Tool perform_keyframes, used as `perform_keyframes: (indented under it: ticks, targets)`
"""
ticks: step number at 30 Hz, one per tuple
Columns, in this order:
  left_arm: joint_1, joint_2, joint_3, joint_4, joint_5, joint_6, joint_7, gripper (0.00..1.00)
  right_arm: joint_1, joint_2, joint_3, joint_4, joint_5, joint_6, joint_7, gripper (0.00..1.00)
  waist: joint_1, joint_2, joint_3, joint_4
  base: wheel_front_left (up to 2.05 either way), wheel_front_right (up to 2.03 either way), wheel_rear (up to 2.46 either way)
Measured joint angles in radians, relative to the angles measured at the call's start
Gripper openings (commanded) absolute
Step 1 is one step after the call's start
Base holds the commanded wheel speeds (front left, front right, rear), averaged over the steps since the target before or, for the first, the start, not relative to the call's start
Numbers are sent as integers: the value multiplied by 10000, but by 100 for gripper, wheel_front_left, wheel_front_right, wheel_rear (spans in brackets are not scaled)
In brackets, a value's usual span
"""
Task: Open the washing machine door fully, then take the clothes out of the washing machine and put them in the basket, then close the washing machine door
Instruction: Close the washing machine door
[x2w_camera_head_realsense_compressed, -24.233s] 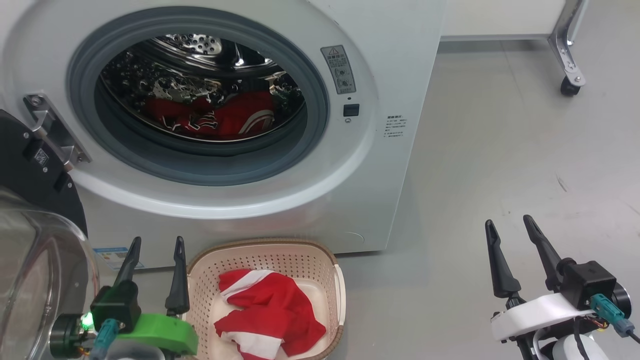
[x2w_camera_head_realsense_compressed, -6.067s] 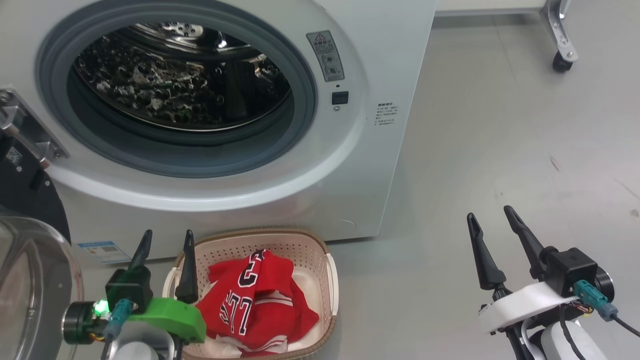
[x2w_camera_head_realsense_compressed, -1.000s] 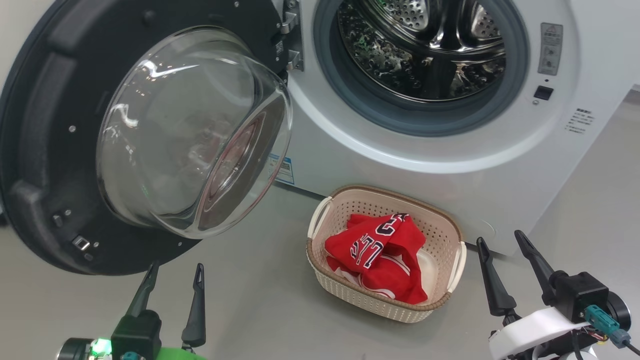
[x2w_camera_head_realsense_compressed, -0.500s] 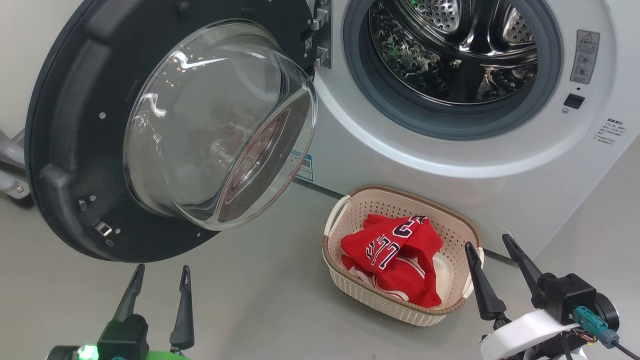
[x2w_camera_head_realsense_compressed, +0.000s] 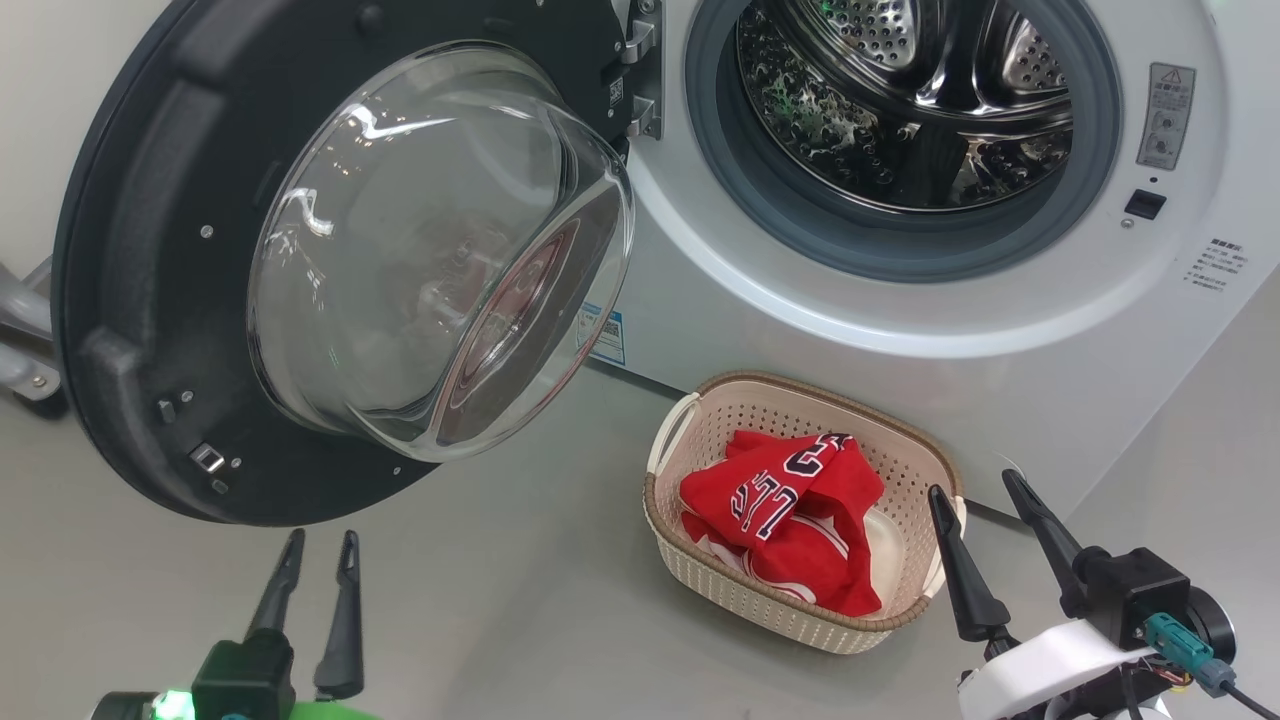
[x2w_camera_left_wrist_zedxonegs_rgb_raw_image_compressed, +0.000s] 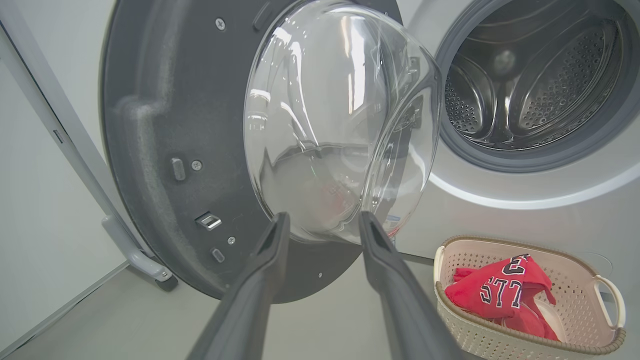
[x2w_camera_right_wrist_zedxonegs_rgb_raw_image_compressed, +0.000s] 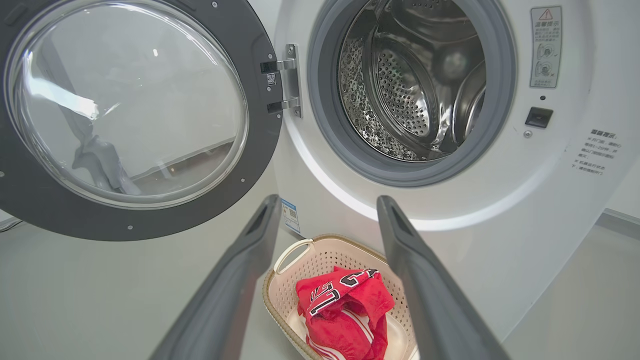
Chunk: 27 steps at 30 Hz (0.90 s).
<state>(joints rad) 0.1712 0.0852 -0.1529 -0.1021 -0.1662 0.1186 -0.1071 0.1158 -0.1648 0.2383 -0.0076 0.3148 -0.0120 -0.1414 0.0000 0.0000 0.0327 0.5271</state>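
Nearest, well out in front of the machine (x2w_camera_head_realsense_compressed: 900, 400), the left gripper (x2w_camera_head_realsense_compressed: 322, 540) hangs over the floor (x2w_camera_head_realsense_compressed: 520, 620), its two fingers a modest gap apart with nothing between them. In the left wrist view its tips point toward the lower edge of the door's glass bowl (x2w_camera_left_wrist_zedxonegs_rgb_raw_image_compressed: 340, 125), clear of it. The right gripper (x2w_camera_head_realsense_compressed: 972, 485), off the machine's right front corner, is spread wide and also empty. The basket (x2w_camera_head_realsense_compressed: 700, 585) sits on the floor just before the machine's front, below its mouth, and the clothes (x2w_camera_head_realsense_compressed: 790, 500), red with navy lettering, lie bunched inside it. The door (x2w_camera_head_realsense_compressed: 130, 300) is swung wide on the hinge (x2w_camera_head_realsense_compressed: 640, 80) at the machine's left, its black inner face and bowl turned toward the robot. Farthest, the machine's grey seal (x2w_camera_head_realsense_compressed: 740, 190) rings the perforated steel drum (x2w_camera_head_realsense_compressed: 900, 90).
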Motion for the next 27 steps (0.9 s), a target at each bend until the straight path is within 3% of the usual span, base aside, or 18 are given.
perform_keyframes:
  ticks: [1,10,15,22,27]
  targets:
    - [1,0,6,0,0,0,2,0,0,0,0,2,0,0,0,100,0,0,-1,-1,0,0,0]
    - [8,-15,25,-40,-10,0,4,0,0,0,2,29,0,0,0,100,0,0,-8,-9,0,0,0]
    - [8,-100,75,-445,-541,-12,-155,0,0,-6,4,29,0,0,0,100,0,0,1,-4,0,0,0]
    - [-35,-345,130,-1753,-3066,-802,-554,0,0,-35,2,-25,-4,-10,61,100,0,0,67,11,0,0,0]
    - [-333,-389,238,-2901,-6132,-1599,-802,0,-3,-104,-8,-90,-15,-10,86,100,0,0,187,36,0,0,0]
